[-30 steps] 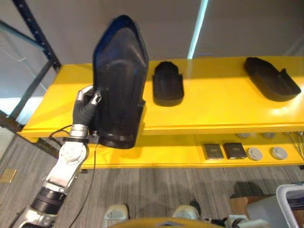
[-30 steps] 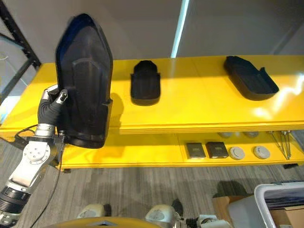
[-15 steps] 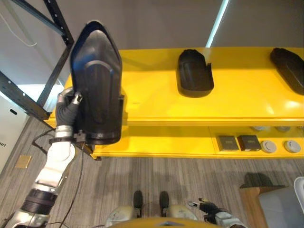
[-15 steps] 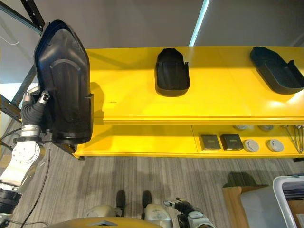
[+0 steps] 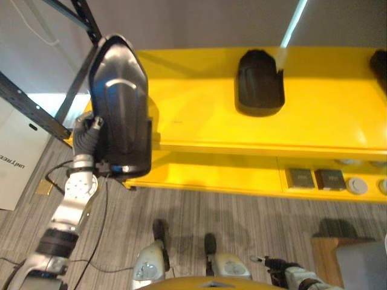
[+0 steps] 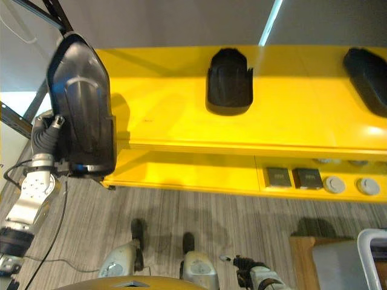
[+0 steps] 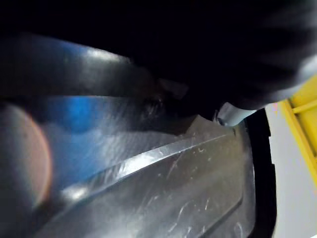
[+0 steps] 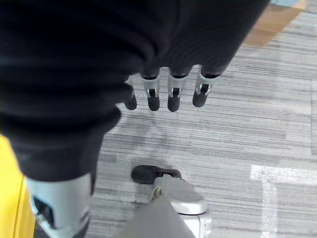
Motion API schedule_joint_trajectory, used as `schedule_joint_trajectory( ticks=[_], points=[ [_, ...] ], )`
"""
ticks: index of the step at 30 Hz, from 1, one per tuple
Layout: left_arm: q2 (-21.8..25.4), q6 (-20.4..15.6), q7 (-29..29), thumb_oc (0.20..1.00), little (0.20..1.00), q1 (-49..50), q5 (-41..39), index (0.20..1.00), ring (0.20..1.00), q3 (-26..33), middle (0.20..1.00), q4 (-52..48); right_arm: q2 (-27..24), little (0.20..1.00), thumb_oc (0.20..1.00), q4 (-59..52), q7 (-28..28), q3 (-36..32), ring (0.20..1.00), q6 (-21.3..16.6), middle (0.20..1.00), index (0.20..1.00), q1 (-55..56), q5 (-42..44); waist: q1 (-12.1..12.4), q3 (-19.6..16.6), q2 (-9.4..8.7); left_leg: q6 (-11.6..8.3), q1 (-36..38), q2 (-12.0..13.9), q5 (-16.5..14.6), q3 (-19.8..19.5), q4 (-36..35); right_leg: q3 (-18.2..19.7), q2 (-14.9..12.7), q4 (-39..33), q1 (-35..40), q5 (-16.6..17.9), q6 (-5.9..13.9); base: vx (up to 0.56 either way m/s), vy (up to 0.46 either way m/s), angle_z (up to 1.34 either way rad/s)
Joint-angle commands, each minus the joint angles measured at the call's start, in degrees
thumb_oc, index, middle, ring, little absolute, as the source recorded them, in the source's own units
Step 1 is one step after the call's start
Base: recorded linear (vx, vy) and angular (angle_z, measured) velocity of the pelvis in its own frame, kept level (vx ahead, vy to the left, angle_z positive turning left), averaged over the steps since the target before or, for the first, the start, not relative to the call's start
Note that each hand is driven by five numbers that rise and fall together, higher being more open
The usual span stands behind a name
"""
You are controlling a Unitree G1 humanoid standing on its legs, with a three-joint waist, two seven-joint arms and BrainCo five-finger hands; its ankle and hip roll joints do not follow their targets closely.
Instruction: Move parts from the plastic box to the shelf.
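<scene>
Left robot hand [image 5: 88,130] grips a large black part [image 5: 120,112] upright at the yellow shelf's [image 5: 205,115] left end. Right robot hand [image 8: 163,94] hangs with relaxed fingers.

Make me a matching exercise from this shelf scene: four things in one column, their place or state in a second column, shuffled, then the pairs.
Things:
1. large black moulded plastic shell
2. small black plastic tray part
3. two dark square pads
4. right hand

Places or states:
A. on the lower level of the yellow shelf
B. hanging open above the grey floor
C. gripped upright by the left hand
D. lying on the shelf's top board

Pairs: 1-C, 2-D, 3-A, 4-B
</scene>
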Motion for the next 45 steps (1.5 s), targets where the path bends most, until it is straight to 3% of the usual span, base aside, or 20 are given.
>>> schedule_joint_trajectory(
  ticks=[1, 3, 8, 20, 24, 25, 30, 34, 40, 41, 42, 45],
  points=[
    [2.59, -4.84, 1.28, 0.200, 0.200, -8.90, -4.29, 0.200, 0.200, 3.81, 0.200, 1.02, 0.42, 1.000, 1.000, 0.80, 0.79, 2.39, 1.000, 1.65, 1.000, 1.000, -0.80, 3.67, -1.78, 0.33, -0.73, 2.70, -1.06, -2.84, -2.37, 0.70, 3.50, -0.05, -1.85, 0.60, -0.53, -4.92, 3.52, -0.10, 0.084, -0.55],
    [3.83, -5.69, 1.19, 0.200, 0.200, -14.15, -6.02, 0.200, 0.200, 3.02, 0.200, 4.56, 1.22, 1.000, 1.000, 0.95, 0.93, 4.50, 1.000, 4.45, 1.000, 1.000, -1.64, -2.13, -2.85, 2.24, 0.08, 2.84, 0.69, -3.04, -2.88, 0.17, 1.17, 0.54, -2.95, 1.53, -3.69, -4.10, 4.38, -0.13, 0.092, -0.32],
    [3.71, -3.39, 3.18, 0.200, 0.200, -20.34, -8.22, 0.200, 0.200, 2.13, 0.200, 7.90, 2.68, 1.000, 1.000, 2.54, -0.41, 6.30, 1.000, 7.61, 1.000, 1.000, -2.59, 1.96, -3.87, 4.43, 0.72, 3.31, 1.40, -3.64, -3.77, -0.24, 0.17, 0.94, -3.77, 2.01, -5.48, -3.82, 4.66, -0.04, 0.036, 0.05],
    [8.92, 7.67, -1.68, 0.200, 0.200, -38.40, -13.90, 0.200, 0.200, -5.63, 0.200, 31.64, 0.40, 1.000, 1.000, 2.14, -1.05, 9.64, 1.000, 7.64, 1.000, 1.000, -8.61, 4.87, -6.11, 8.72, 0.89, 3.25, -1.16, -3.37, -3.61, 1.26, 0.66, 2.59, -2.68, 1.46, -8.53, -3.38, 3.82, -0.02, 0.004, -0.07],
    [9.91, 11.21, -4.64, 0.200, 0.200, -42.09, -13.72, 0.200, 0.200, -8.46, 0.200, 35.28, -0.33, 1.000, 1.000, 2.00, -0.54, 9.80, 1.000, 7.29, 1.000, 1.000, -9.49, 5.33, -6.79, 9.52, 1.02, 3.46, -1.51, -3.64, -3.68, 1.57, 0.71, 3.03, -2.33, 1.78, -9.48, -3.17, 3.70, 0.00, 0.001, -0.03],
    [10.07, 13.65, -5.96, 0.200, 0.200, -44.33, -13.93, 0.200, 0.200, -10.16, 0.200, 36.30, -0.42, 1.000, 1.000, 1.59, -0.50, 10.00, 1.000, 7.83, 1.000, 1.000, -10.01, 6.71, -7.16, 9.87, 1.09, 3.51, -1.47, -3.66, -3.66, 1.66, 0.34, 3.22, -2.13, 2.01, -9.92, -3.24, 3.63, 0.00, 0.000, 0.00],
    [10.77, 17.13, -8.10, 0.200, 0.200, -48.19, -12.68, 0.200, 0.200, -13.83, 0.200, 38.18, -0.42, 1.000, 1.000, 1.11, 1.18, 10.40, 1.000, 8.72, 1.000, 1.000, -9.66, 4.56, -8.44, 10.41, 1.46, 3.44, -1.07, -3.38, -3.50, 1.94, -0.29, 3.59, -1.69, 2.77, -10.67, -3.43, 3.47, 0.00, 0.000, -0.01],
    [10.72, 21.43, -8.54, 0.200, 0.200, -49.73, -12.19, 0.200, 0.200, -15.77, 0.200, 39.14, -0.28, 1.000, 1.000, 1.07, 1.10, 11.04, 1.000, 8.46, 1.000, 1.000, -9.50, 5.30, -9.10, 10.54, 1.81, 3.37, -0.44, -3.20, -3.39, 2.39, -0.95, 3.68, -1.50, 2.87, -10.88, -3.48, 3.34, 0.01, -0.001, -0.05],
    [9.23, 25.07, -7.86, 0.200, 0.200, -47.44, -15.07, 0.200, 0.200, -15.80, 0.200, 42.04, -0.81, 1.000, 1.000, 1.37, 0.95, 10.59, 1.000, 8.03, 1.000, 1.000, -8.87, 5.09, -9.81, 9.73, 2.16, 3.05, 0.85, -2.87, -3.25, 2.82, -1.24, 3.89, -1.39, 3.09, -10.28, -3.55, 3.19, 0.02, 0.000, -0.03],
    [8.85, 25.54, -7.52, 0.492, 0.492, -47.12, -15.05, 0.492, 0.492, -15.75, 0.492, 42.39, -0.85, 1.000, 1.000, 1.32, 1.01, 10.49, 1.000, 8.09, 1.000, 1.000, -8.86, 4.87, -9.94, 9.56, 2.24, 2.99, 1.05, -2.83, -3.28, 2.86, -1.22, 3.94, -1.39, 3.10, -10.07, -3.65, 3.17, 0.02, 0.006, -0.05],
    [7.98, 26.37, -7.16, 1.000, 1.000, -46.47, -15.13, 1.000, 1.000, -15.40, 1.000, 43.45, -0.74, 1.000, 1.000, 1.16, 0.34, 10.56, 1.000, 7.88, 1.000, 1.000, -8.83, 5.18, -10.18, 9.20, 2.23, 2.91, 1.30, -2.76, -3.38, 3.15, -1.13, 4.03, -1.52, 3.23, -9.91, -3.79, 3.24, 0.00, 0.000, 0.00],
    [6.20, 30.04, -5.89, 1.000, 1.000, -45.65, -14.65, 1.000, 1.000, -15.55, 1.000, 45.38, -0.97, 1.000, 1.000, 0.94, -0.70, 10.02, 1.000, 7.58, 1.000, 1.000, -9.18, 6.12, -10.78, 8.37, 2.42, 2.62, 2.06, -2.55, -3.31, 3.40, -1.27, 4.25, -1.52, 3.51, -9.47, -4.01, 3.26, 0.00, 0.000, 0.00]
  ],
)
